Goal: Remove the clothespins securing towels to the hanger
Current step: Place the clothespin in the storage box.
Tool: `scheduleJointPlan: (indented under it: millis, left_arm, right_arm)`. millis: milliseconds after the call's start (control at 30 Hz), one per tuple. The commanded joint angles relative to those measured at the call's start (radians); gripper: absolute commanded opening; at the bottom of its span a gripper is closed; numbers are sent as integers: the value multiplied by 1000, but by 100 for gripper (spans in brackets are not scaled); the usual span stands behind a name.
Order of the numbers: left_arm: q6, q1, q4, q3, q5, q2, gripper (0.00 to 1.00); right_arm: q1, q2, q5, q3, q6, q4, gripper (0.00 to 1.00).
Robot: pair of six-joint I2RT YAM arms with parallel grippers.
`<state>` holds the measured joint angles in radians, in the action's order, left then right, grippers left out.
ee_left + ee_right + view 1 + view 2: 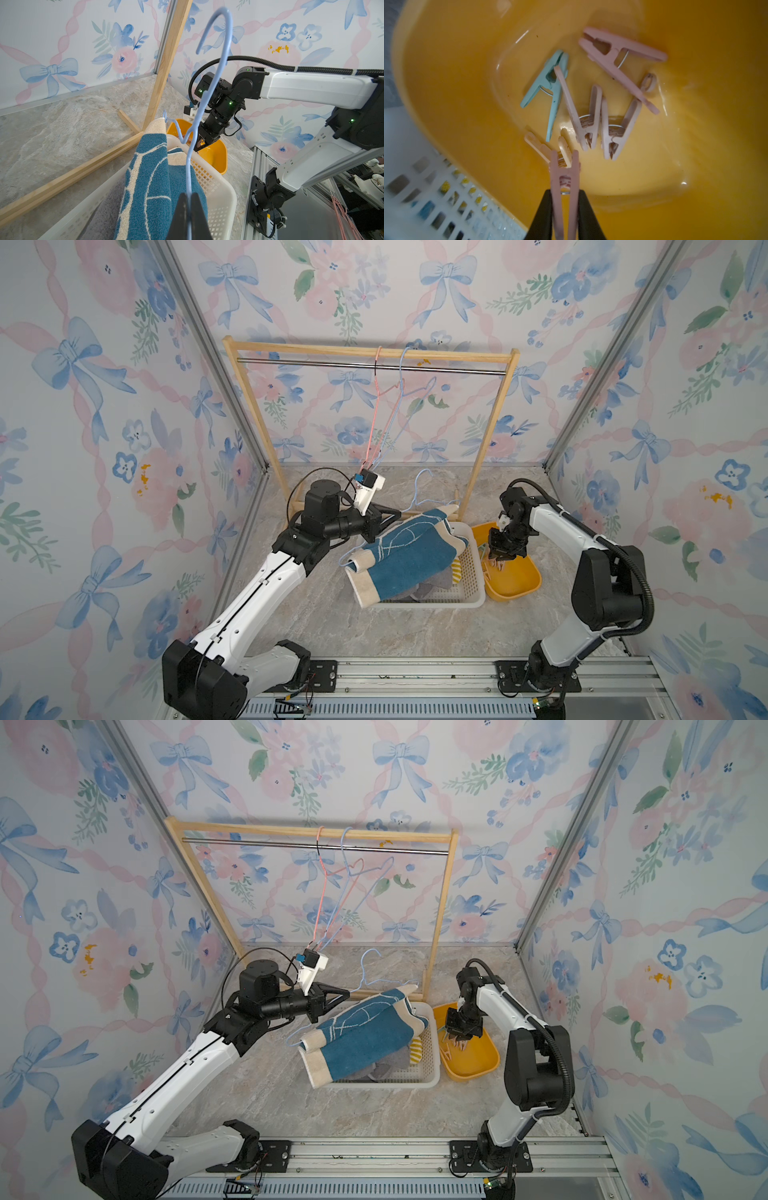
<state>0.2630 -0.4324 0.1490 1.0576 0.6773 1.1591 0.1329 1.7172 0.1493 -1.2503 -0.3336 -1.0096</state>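
Observation:
My left gripper [188, 195] is shut on the wire of a light blue hanger [220, 68], seen in both top views [397, 513] [347, 993]. The dark blue towel [411, 560] [153, 176] with cream border lies folded over that hanger and across the white basket [473, 585]. A grey towel [104, 212] and a yellow-striped towel [457, 572] lie under it in the basket. My right gripper [564, 191] [500, 559] is shut on a pink clothespin [564, 172], low inside the yellow tub [467, 83]. Several clothespins lie on the tub's floor, one light green [550, 91], the others pink [614, 54].
The wooden rack [370, 353] stands at the back, with a pink hanger [376, 406] and a blue hanger [400, 406] on its metal rod. Its foot runs along the floor behind the basket. The yellow tub [519, 585] touches the basket's right side.

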Motion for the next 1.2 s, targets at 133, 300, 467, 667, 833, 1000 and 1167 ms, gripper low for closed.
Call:
scheduleJointPlan:
  millis: [133,300,467,667,833,1000,1167]
  left_arm:
    - [-24,-5,-30,-13,11,-21,0]
    - [-24,-7,-30,-17,6,-26,0]
    - [-25,-7,-30,-13,10,-21,0]
    - [-28,-7,-30,-15,7,-20,0]
    - [-31,-7,-32,-8,-2,-8,0]
    - [-36,-6,-31,0,-11,-14,0]
    - [-32,-9,-31,14,-6,-9,0]
  right_arm:
    - [16,67,-7,-47,67,-71,23]
    - [15,91,-19,-85,89,-92,38]
    - [14,98,-33,-111,93,-106,43]
    - [-3,40,-79,-158,85,-136,53]
    - [-12,-99,-129,-234,72,-162,56]
    - [-27,-266,-131,-231,40,-89,61]
    - [-25,-473,-7,-130,-8,141,73]
